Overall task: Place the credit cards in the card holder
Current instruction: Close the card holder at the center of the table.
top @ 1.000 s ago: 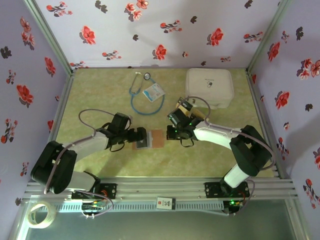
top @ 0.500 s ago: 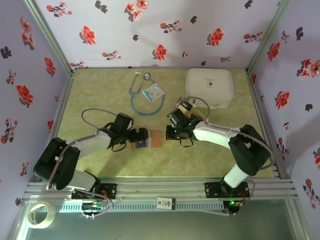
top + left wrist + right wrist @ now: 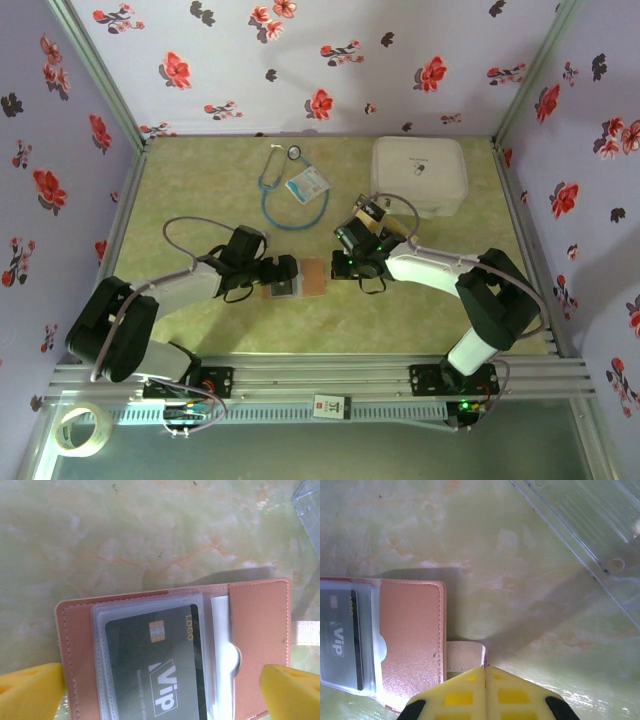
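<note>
Far left, off the front corner of the bench (image 3: 200, 330), a roll of clear tape (image 3: 84, 430) sat by the frame. The left pincer (image 3: 161, 692) was spread wide apart, with its yellow fingertips (image 3: 30, 690) down at the two side edges of the card holder (image 3: 260, 630). It wasn't clamped on anything, and I couldn't tell if the tips actually touched the leather.

The card holder lay flat and open near the middle of the bench, between the two arms, tan inside facing up. A dark credit card (image 3: 160, 675) with a gold chip and "VIP" lettering sat in the clear pocket on the holder's left half. Well behind it were a teal stethoscope (image 3: 285, 190) and a light-blue badge card (image 3: 307, 183), tucked just beside the tubing.

The right pincer (image 3: 485, 680) had its tips pressed together, right up against the little pale elastic tab (image 3: 465, 655) that stuck out from the holder's right edge. Honestly couldn't tell whether the tab was pinched or just touched. A clear plastic piece (image 3: 580, 525) lay on the bench a bit beyond that. At the back right sat a big white rounded case (image 3: 420, 175), right beside the clear plastic piece.
</note>
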